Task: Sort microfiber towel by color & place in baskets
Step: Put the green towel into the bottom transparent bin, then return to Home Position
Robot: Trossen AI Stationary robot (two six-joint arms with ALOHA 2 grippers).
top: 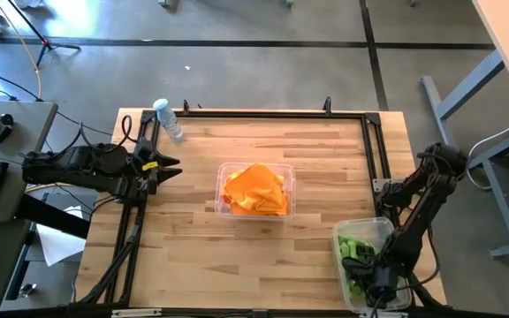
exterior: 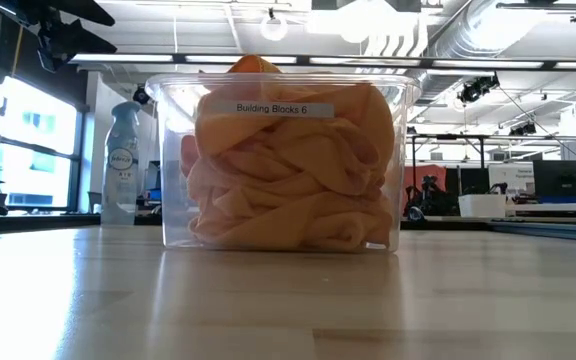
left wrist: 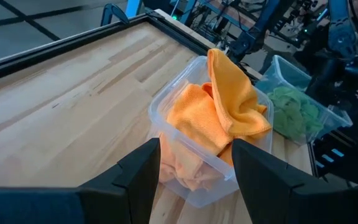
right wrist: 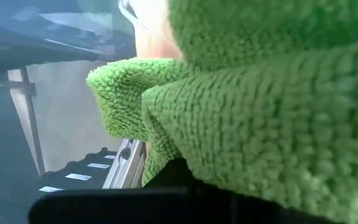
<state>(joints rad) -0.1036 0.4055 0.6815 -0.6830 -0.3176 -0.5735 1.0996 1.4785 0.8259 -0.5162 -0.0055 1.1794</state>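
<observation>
- Green microfiber towel (right wrist: 278,112), seen up close from the right wrist: looped pile, thick soft folds, pressed right against the right hand (top: 380,284), which is down in the corner basket (top: 387,231) with its fingers closed; whether any cloth is pinched between them cannot be told.
- Green towels (top: 357,256) lie heaped in that clear basket at the near right corner of the wooden surface (top: 193,238).
- Orange towels (top: 256,190) fill the second clear basket (top: 222,170) at mid-surface; one fold stands above the rim. Its wall bears the label "Building Blocks 6" (exterior: 271,108).
- Left hand (top: 168,166) hovers at the left edge, fingers (left wrist: 143,171) spread apart and empty, pointed at the orange basket.
- Handling, as a judgement: each cloth is light, limp and grippy, not fragile; it drapes and snags on neighbours, so a raised fold or corner is the best place to pinch.
- Spray bottle (top: 167,117) stands near the far left corner, apart from both baskets.
</observation>
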